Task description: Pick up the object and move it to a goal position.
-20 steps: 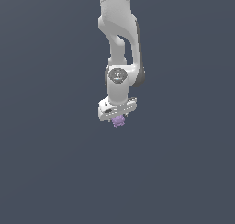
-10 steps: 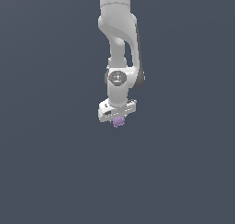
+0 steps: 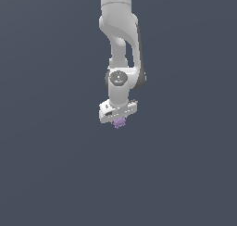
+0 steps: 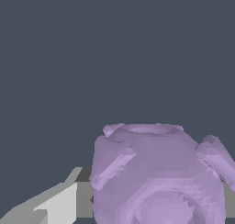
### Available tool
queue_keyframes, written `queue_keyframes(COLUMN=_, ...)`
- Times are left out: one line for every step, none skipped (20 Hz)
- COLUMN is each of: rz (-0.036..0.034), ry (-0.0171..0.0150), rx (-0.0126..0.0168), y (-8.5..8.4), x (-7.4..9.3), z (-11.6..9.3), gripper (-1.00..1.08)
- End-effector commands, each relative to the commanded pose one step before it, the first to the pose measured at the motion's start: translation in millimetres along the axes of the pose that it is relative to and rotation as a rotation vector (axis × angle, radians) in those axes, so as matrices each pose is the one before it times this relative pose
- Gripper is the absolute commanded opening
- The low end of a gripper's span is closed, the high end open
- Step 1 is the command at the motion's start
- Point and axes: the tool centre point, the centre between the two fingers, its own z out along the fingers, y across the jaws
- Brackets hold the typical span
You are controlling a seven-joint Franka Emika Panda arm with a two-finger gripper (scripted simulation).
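Note:
The object (image 3: 119, 123) is a small light-purple knobby lump. It sits directly under the white gripper (image 3: 119, 122) of the arm and is much narrower than the hand. In the wrist view the object (image 4: 158, 177) fills the near part of the picture, with a grey-white finger (image 4: 55, 204) close beside it. The gripper appears shut on the object. In the exterior view the fingers are hidden by the hand.
The white arm (image 3: 120, 40) hangs down from the top of the exterior view. A plain dark grey-blue surface (image 3: 55, 165) lies all around.
The arm and gripper have stayed in essentially the same place with the object still under the hand; nothing differs.

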Motion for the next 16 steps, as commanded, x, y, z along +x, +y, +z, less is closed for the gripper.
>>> queue_keyframes(rz=0.00024, ry=0.00084, rx=-0.00044, y=1.45, x=-0.01, z=-4.86, gripper=-1.00)
queue_keyframes(rz=0.00000, ry=0.00000, rx=0.00000, y=0.80, x=-0.18, z=-3.06, gripper=-1.00)
queue_keyframes(rz=0.00000, ry=0.00000, rx=0.00000, y=0.95, x=-0.21, z=-3.63, gripper=-1.00)
queue_keyframes(rz=0.00000, ry=0.00000, rx=0.00000, y=1.10, x=-0.24, z=-4.22, gripper=-1.00)
queue_keyframes(rz=0.00000, ry=0.00000, rx=0.00000, y=1.26, x=-0.27, z=-4.82, gripper=-1.00)
queue_keyframes(rz=0.00000, ry=0.00000, rx=0.00000, y=1.41, x=-0.30, z=-5.42, gripper=-1.00)
queue_keyframes(rz=0.00000, ry=0.00000, rx=0.00000, y=1.56, x=-0.33, z=-6.00, gripper=-1.00)
queue_keyframes(rz=0.00000, ry=0.00000, rx=0.00000, y=1.71, x=-0.35, z=-6.56, gripper=-1.00)
queue_keyframes(rz=0.00000, ry=0.00000, rx=0.00000, y=1.84, x=-0.37, z=-7.11, gripper=-1.00)
queue_keyframes(rz=0.00000, ry=0.00000, rx=0.00000, y=1.98, x=-0.39, z=-7.64, gripper=-1.00)
queue_keyframes(rz=-0.00059, ry=0.00008, rx=0.00036, y=1.84, x=-0.29, z=-8.11, gripper=-1.00)
queue_keyframes(rz=0.00000, ry=0.00000, rx=0.00000, y=2.23, x=-0.42, z=-8.65, gripper=-1.00)
queue_keyframes(rz=0.00000, ry=0.00000, rx=0.00000, y=2.35, x=-0.43, z=-9.14, gripper=-1.00)
queue_keyframes(rz=0.00000, ry=0.00000, rx=0.00000, y=2.47, x=-0.44, z=-9.61, gripper=-1.00)
queue_keyframes(rz=-0.00034, ry=0.00022, rx=0.00056, y=2.49, x=-0.40, z=-10.06, gripper=-1.00)
queue_keyframes(rz=0.00000, ry=0.00000, rx=0.00000, y=2.71, x=-0.45, z=-10.54, gripper=-1.00)
